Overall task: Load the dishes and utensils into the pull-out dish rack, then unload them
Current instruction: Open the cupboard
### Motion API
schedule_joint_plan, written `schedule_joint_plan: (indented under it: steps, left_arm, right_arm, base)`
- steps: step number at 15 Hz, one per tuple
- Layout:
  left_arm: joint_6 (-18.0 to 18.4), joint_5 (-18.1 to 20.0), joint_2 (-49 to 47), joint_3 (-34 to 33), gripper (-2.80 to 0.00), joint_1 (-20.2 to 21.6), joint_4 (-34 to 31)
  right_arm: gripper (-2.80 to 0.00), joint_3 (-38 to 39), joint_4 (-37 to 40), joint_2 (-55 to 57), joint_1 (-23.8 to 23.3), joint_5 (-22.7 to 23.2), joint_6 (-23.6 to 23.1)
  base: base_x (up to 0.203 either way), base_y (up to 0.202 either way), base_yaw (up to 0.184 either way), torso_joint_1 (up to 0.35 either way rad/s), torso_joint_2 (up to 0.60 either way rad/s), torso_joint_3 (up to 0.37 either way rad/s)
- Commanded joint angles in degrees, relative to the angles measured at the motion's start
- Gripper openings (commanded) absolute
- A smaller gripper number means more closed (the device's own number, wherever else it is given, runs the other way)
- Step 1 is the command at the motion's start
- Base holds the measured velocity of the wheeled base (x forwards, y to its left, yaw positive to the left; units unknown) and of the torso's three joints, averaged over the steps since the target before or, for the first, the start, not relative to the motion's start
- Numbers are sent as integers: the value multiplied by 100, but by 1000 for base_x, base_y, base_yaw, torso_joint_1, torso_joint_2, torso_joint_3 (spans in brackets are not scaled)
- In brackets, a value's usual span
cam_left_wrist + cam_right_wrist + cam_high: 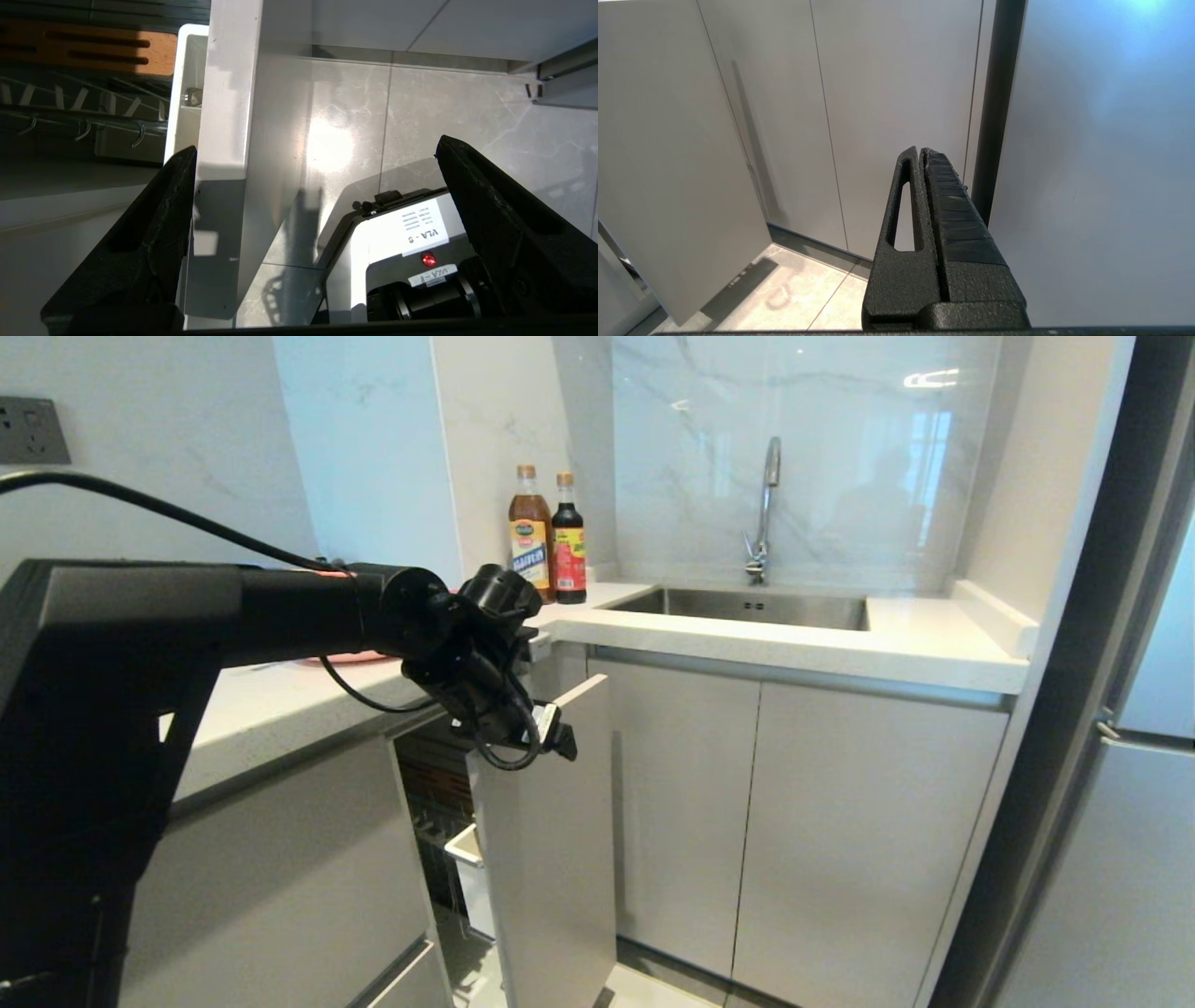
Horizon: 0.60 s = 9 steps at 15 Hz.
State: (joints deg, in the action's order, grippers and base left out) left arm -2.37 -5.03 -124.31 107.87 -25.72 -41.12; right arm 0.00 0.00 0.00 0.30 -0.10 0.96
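Left tool (551, 733) hovering released over top edge of pull-out dish rack (546, 840), rack sitting part-open at lower centre of head frame under counter (280, 695). Right tool (923, 151) clenched, holding nothing.

Left arm (308, 611) reaches across, wrist bent down, left gripper (317, 186) pointing downward with jaws spread wide, nothing between. Right gripper (922, 154) parked low, fingers pressed together, empty.

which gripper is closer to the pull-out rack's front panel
Left. The left gripper hangs open astride the front panel's top edge; the right gripper is shut, off by the cupboard doors.
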Motion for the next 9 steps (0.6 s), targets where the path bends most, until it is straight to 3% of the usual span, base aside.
schedule_joint_plan:
  steps: [1,9]
  left_arm:
    - [-18,-16,21,6,0,-122,-19]
    - [-171,-24,21,-15,0,-826,-19]
  right_arm:
    - [-280,9,-3,0,5,1,0]
    - [-280,6,-1,0,3,1,0]
  base:
    - [0,0,0,0,0,0]
    - [0,0,0,0,0,0]
